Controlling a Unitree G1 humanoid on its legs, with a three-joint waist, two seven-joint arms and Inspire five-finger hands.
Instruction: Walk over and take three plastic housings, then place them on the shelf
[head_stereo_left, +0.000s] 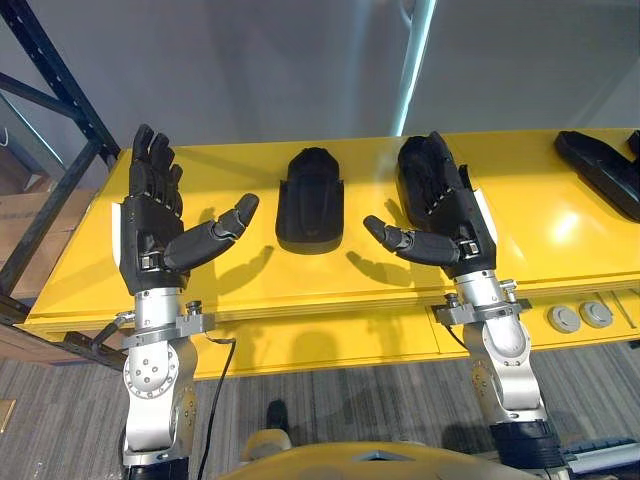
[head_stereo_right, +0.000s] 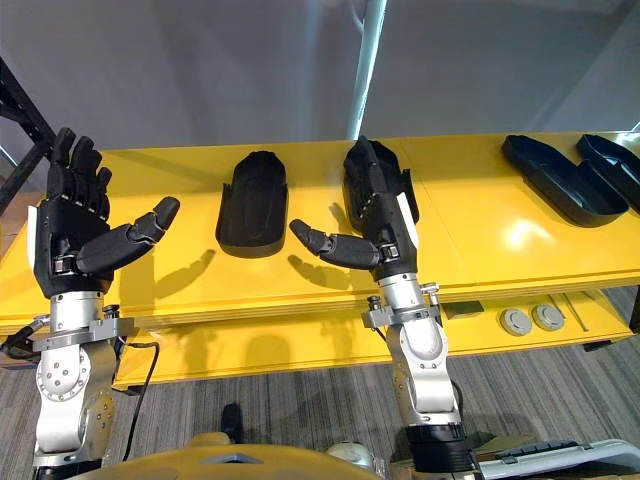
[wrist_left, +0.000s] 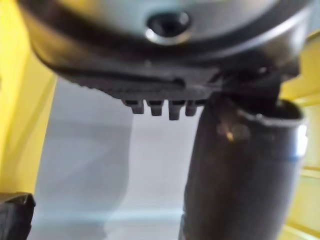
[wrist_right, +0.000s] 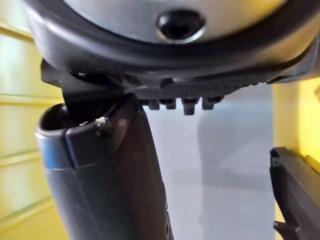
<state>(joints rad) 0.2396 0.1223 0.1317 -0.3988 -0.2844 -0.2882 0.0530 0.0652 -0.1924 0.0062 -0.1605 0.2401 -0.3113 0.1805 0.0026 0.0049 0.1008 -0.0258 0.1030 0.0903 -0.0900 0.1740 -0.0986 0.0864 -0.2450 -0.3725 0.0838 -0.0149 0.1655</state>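
Table (head_stereo_left: 540, 235): glossy yellow top with a stepped front edge; reflections show on the surface.

Centre housing (head_stereo_left: 311, 200): matte black plastic, an elongated shell with a rounded far end and a squared near end; it lies flat on the table at 12 o'clock from the view centre, between the two hands and touched by neither.

Right-end housings (head_stereo_right: 560, 180): two long, shallow black shells side by side at 2 o'clock, well apart from both hands.

Left hand (head_stereo_left: 150, 225): raised at 9 o'clock, palm facing inward; fingers straight and relaxed, thumb swung out toward 3 o'clock; released, holding nothing.

Right hand (head_stereo_left: 445, 215): raised at 3 o'clock of the centre housing; fingers straight, thumb extended toward 9 o'clock; released, holding nothing; a dark rounded mass behind its fingers cannot be told apart from the hand.

Grey discs (head_stereo_left: 581, 316): two round, flat discs on the table's lower front ledge at 4 o'clock.

Black metal frame (head_stereo_left: 60, 150): angled struts at 10 o'clock, beside the table's left end.

Floor (head_stereo_left: 330, 400): grey striped carpet.
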